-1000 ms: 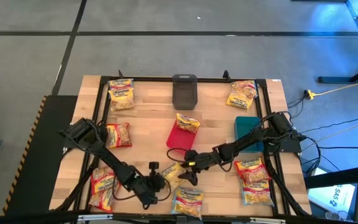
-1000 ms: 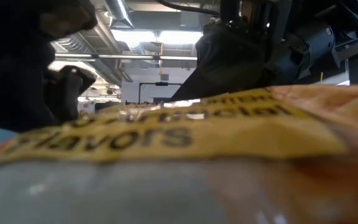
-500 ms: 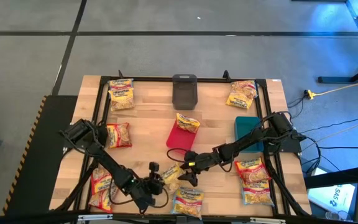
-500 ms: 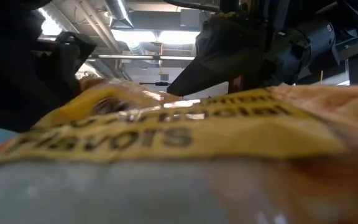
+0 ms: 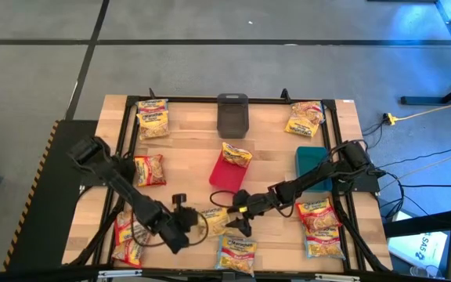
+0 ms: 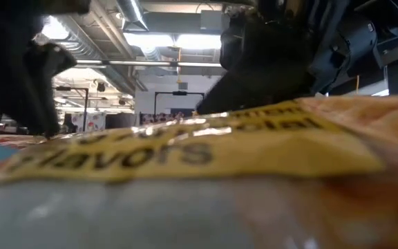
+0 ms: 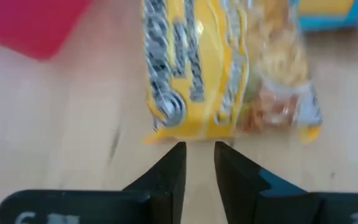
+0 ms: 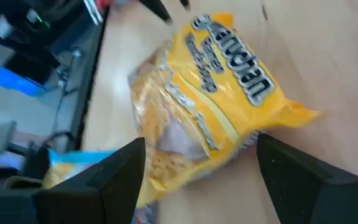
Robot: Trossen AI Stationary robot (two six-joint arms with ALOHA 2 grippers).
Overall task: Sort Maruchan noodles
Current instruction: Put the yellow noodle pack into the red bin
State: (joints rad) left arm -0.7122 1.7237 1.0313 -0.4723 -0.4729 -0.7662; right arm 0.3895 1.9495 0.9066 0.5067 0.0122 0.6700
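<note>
The Maruchan packet at work (image 5: 216, 220) is yellow and lies flat on the wood near the table's near edge. It shows in the left wrist view (image 7: 216, 74) and in the right wrist view (image 8: 210, 106). My left gripper (image 5: 193, 222) (image 7: 199, 152) stands just left of the packet's short edge, open by a narrow gap and touching nothing. My right gripper (image 5: 237, 215) (image 8: 201, 142) is wide open at the packet's right end, one finger on either side; I see no touch. Another packet (image 6: 199, 152) fills the low view.
A red bin (image 5: 224, 174) with a packet (image 5: 236, 154) on its far end, a grey bin (image 5: 232, 115) and a teal bin (image 5: 312, 160) stand mid-table. Several more packets lie at the far corners (image 5: 153, 117) (image 5: 304, 119), at the left (image 5: 149, 169) (image 5: 129, 235), the right (image 5: 317, 213) and the near edge (image 5: 237, 252).
My left gripper has drawn back from the packet toward the table's left edge and a little toward the far edge. In the low view the packet's end stood raised half a second ago and now lies low again.
</note>
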